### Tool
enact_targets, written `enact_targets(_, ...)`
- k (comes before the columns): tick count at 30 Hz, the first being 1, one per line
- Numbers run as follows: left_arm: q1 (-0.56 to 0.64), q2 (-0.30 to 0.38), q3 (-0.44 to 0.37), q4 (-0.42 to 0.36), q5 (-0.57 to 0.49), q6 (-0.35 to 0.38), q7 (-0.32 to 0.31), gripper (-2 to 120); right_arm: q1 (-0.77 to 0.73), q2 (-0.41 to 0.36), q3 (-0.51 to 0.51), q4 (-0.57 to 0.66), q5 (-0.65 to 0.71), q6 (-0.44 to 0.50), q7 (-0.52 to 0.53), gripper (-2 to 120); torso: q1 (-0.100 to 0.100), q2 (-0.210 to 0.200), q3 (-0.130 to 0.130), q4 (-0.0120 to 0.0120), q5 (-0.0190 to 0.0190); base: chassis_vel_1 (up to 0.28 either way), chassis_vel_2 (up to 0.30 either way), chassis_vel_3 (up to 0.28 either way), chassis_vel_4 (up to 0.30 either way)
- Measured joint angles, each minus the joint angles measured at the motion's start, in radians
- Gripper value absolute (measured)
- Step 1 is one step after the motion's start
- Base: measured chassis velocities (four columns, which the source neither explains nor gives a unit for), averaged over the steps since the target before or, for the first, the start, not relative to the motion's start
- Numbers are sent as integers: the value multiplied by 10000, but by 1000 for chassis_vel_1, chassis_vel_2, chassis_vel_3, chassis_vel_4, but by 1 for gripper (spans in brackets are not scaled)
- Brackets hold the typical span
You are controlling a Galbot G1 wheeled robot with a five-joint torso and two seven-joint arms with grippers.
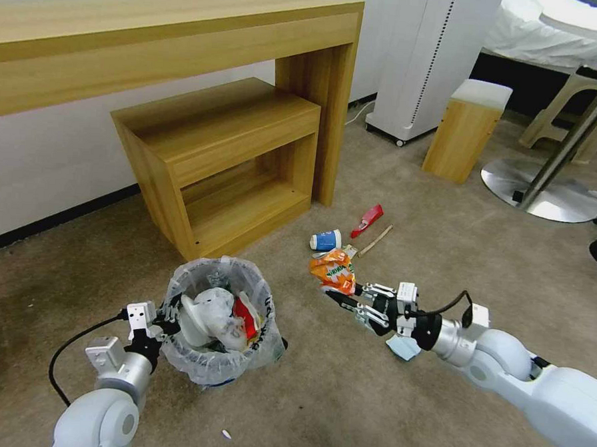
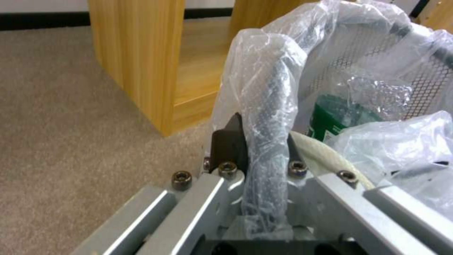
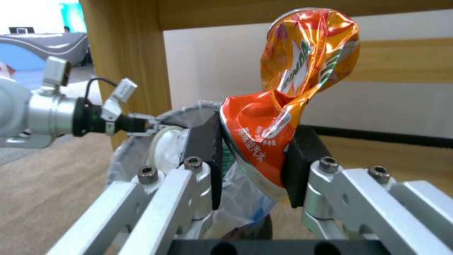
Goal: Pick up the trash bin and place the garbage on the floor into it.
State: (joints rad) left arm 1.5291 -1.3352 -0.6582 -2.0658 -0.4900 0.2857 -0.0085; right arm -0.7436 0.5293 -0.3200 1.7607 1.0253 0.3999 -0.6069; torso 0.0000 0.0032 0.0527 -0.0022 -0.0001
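Note:
The trash bin [image 1: 215, 352], black mesh lined with a clear bag, is on the carpet at front left. My left gripper [image 1: 167, 318] is shut on its left rim [image 2: 274, 88], one finger inside and one outside. White slippers [image 1: 207, 315], a red-white packet [image 1: 245, 317] and a green-labelled bottle [image 2: 339, 117] lie inside. My right gripper [image 1: 341, 299] is shut on the crushed orange can [image 1: 334, 271], held above the floor to the right of the bin [image 3: 141, 148]; black pads squeeze the can [image 3: 283, 106]. A blue-white cup [image 1: 325, 240], red wrapper [image 1: 367, 220], wooden stick [image 1: 375, 241] and pale blue mask [image 1: 404, 348] lie on the floor.
A low wooden shelf [image 1: 222, 159] stands just behind the bin under a long wooden desk [image 1: 155, 36]. Farther right are a white appliance [image 1: 427, 63], a wooden stool [image 1: 465, 129] and a round metal stand base [image 1: 547, 190]. Open carpet lies between the arms.

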Motion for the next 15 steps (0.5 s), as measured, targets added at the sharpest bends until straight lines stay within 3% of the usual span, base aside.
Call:
enact_targets(6,68,-132,46,-217,53,52,62,2,1057,957,-986,-672,58,164,-55,24,0,0,0,0,1,0,0,0,0)
enact_targets(15,106,-232,28,-263,118,52,106,2,1684,1813,-2361,-849,306,239,-204,24,0,0,0,-2,-2,0,0,0,0)
